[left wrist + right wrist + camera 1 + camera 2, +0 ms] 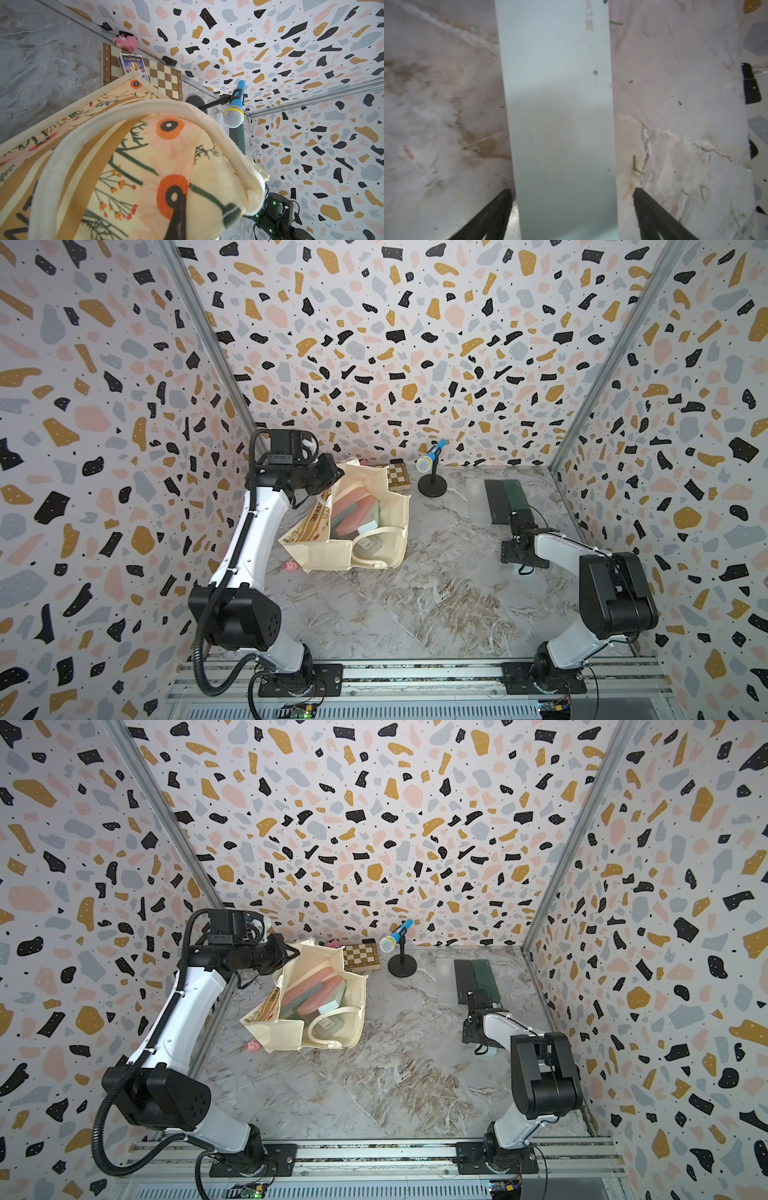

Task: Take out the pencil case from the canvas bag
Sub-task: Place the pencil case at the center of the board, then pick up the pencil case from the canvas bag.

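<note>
Two arms stand on the front rail. One canvas bag [328,556] sits at the left of the table [415,605], mouth upward and gaping. It has two rope handles: one [374,564] lies draped at the near rim, the other [145,108] loops across the printed face in the left wrist view. Inside the bag lie several pink and pale teal flat items; the exact count cannot be told. One pencil case [558,104], a pale blue-grey oblong, lies flat on the table at the right side, outside the bag and well apart from it.

Also noted:
- one microphone [430,458] on a stand
- one chessboard [398,477], with one card box [134,65] on it
- one pink plush toy [125,41]
- one pink pig [291,566]
- two dark slabs [496,499]

Left arm: the elbow is bent and the forearm reaches up and inward. The left pincer [332,481] is clamped together on the bag's far-left rim.

Right arm: it is folded with the forearm low. The right pincer [572,190] points down over the pencil case, fingers apart, one on either side of it, with a gap showing beside one finger.
</note>
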Robot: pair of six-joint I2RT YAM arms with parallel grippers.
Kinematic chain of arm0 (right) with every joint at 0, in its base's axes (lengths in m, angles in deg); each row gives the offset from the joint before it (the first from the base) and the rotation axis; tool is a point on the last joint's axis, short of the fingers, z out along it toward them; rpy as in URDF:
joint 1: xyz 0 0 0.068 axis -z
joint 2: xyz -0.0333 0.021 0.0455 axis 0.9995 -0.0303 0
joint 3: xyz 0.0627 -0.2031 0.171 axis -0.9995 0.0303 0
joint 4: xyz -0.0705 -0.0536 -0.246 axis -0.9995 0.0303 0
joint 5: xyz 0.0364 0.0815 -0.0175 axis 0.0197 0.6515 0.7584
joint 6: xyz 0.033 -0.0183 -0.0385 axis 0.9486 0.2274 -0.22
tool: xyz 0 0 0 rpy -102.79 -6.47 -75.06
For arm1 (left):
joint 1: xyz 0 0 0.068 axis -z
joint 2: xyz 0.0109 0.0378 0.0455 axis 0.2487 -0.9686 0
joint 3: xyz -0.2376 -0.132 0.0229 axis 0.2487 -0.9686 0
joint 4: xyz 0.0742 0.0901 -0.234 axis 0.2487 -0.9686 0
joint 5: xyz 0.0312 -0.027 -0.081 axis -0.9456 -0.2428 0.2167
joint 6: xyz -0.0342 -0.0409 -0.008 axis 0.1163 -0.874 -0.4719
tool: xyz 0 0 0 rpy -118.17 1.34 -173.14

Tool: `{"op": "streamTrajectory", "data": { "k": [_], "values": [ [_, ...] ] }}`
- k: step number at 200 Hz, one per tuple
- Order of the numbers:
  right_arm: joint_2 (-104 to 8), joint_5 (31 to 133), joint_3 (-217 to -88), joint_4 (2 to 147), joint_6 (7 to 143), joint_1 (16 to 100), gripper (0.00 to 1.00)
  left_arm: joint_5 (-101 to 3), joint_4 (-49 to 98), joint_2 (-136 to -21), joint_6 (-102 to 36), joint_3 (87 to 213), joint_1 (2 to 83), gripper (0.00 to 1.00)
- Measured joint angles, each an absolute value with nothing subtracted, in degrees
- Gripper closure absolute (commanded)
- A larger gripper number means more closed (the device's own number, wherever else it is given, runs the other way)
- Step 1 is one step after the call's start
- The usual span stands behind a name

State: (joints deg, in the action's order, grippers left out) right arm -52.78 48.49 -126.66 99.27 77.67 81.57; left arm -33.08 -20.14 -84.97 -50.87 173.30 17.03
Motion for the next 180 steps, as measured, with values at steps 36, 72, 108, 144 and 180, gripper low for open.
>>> {"op": "streamTrajectory", "data": {
  "k": [36, 72, 108, 144, 180],
  "values": [
    [-52.8, 45.96, -126.66, 100.08, 79.15, 82.31, 0.1, -33.06, -20.14, -84.93, -50.84, 173.28, 17.03, 1.0],
    [-52.8, 44.91, -126.66, 100.49, 79.7, 83.07, 0.1, -33.04, -20.14, -84.93, -50.8, 173.28, 17.03, 1.0],
    [-51.21, 45.13, -126.4, 100.14, 79.7, 82.88, 0.1, -32.52, -19.86, -84.86, -50.47, 172.91, 17.03, 1.0],
    [-35.8, 50.5, -122.9, 94.85, 78.82, 80.1, 0.13, -29.8, -18.5, -83.66, -49.34, 170.64, 17.91, 1.0],
    [-23.01, 58.22, -122.44, 87.64, 77.4, 73.3, 0.19, -27.31, -17.95, -82.44, -46.14, 168.3, 21.71, 1.0]
  ]
}}
